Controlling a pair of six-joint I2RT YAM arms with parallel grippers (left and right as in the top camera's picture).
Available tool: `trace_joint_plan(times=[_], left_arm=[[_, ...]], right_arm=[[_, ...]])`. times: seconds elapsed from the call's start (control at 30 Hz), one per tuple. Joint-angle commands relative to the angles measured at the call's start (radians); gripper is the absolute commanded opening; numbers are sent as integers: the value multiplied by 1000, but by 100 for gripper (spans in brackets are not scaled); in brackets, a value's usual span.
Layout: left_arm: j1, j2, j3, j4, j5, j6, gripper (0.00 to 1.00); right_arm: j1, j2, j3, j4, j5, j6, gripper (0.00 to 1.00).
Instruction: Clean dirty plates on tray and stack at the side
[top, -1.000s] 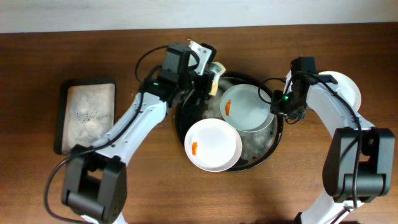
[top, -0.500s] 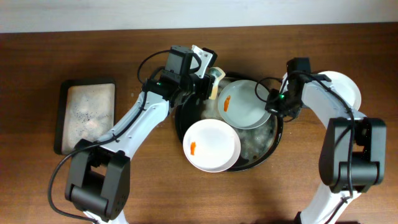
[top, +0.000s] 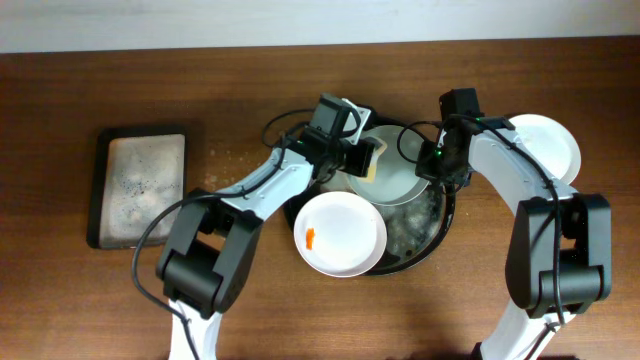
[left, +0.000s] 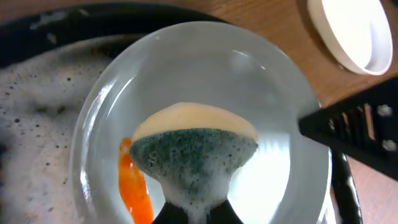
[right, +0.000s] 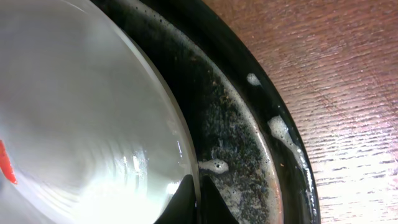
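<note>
A round white shallow plate (top: 395, 182), its orange smear (left: 134, 186) unwiped, tilts over the large round black tray (top: 412, 238) mid-table. The right gripper (right: 194, 198) pinches its rim. The left gripper (left: 189, 214), clamped on a yellow-green sponge (left: 193, 146), meets its face. Another smeared plate (top: 342, 233) waits on the tray. One unsmeared plate (top: 550, 145) lies toward the right edge.

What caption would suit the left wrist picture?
Soapy sponge poised at an orange smear on a white plate, foamy black tray beneath.

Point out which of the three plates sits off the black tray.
The far-right plate, on bare wood beside the right arm, with no orange smear. The front plate and the sponged plate are on the tray, each smeared orange.
</note>
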Motion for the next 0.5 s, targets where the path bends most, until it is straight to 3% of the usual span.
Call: trace_joint_plan(times=[0.0, 0.27, 0.47], left_arm=[[0, 54, 26, 37, 13, -58, 0], [0, 69, 26, 40, -22, -57, 0], [8, 84, 26, -130, -191, -58, 0]], right_arm=[[12, -27, 17, -19, 31, -4, 4], [166, -36, 23, -49, 204, -4, 4], [168, -37, 82, -90, 215, -5, 4]])
